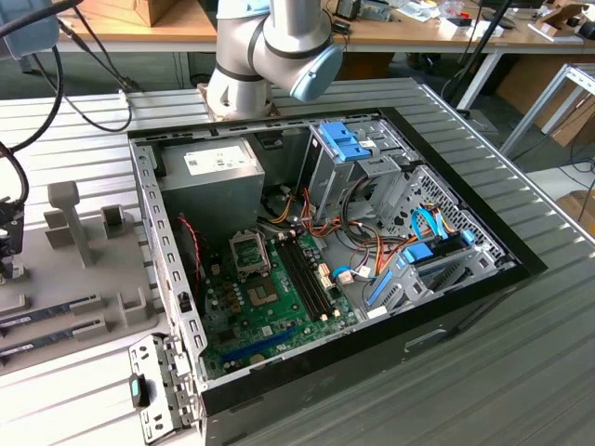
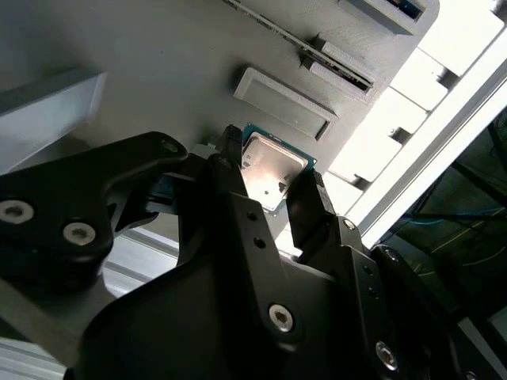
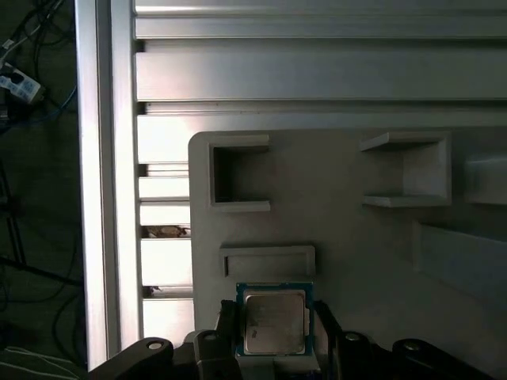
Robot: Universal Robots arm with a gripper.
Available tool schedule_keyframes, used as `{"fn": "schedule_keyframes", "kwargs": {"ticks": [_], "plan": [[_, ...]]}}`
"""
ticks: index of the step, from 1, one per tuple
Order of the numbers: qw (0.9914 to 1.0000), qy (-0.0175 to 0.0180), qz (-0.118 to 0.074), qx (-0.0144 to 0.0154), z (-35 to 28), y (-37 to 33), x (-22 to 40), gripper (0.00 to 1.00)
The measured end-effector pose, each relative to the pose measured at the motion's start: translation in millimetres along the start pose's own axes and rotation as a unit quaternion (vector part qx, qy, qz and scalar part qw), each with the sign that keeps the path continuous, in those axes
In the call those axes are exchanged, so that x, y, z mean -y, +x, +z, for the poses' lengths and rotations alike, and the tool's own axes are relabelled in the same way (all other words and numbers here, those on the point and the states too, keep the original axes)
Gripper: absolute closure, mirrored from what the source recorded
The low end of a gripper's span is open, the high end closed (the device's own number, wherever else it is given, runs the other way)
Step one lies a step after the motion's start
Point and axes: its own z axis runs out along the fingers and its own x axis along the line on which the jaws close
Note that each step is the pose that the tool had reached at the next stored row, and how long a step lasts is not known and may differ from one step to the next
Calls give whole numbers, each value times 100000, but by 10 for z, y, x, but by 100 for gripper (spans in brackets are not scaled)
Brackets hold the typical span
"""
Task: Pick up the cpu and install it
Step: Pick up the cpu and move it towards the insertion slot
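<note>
The cpu (image 2: 273, 169) is a small square chip with a shiny metal top and a thin green rim. In both wrist views it sits between my gripper's (image 2: 269, 176) two black fingers (image 2: 305, 194), which press against its opposite edges. In the first wrist view the cpu (image 3: 273, 321) is just above the grey holder tray (image 3: 356, 237), beside a low raised block (image 3: 268, 260). In the exterior view my gripper (image 1: 7, 243) is at the far left over that tray (image 1: 56, 269), well away from the computer case. The motherboard socket (image 1: 262, 295) lies uncovered with its metal frame (image 1: 247, 249) lifted.
The open computer case (image 1: 325, 260) fills the middle, with the power supply box (image 1: 212, 181), empty memory slots (image 1: 307, 274), cables and blue drive brackets (image 1: 344, 141). The grey tray carries upright posts (image 1: 74, 218) and slots. The ribbed metal table (image 1: 502, 372) surrounds both.
</note>
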Motion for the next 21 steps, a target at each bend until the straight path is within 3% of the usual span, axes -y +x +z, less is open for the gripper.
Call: {"fn": "schedule_keyframes", "kwargs": {"ticks": [21], "plan": [[100000,-306,7,-7,-105,-3,5,53]]}}
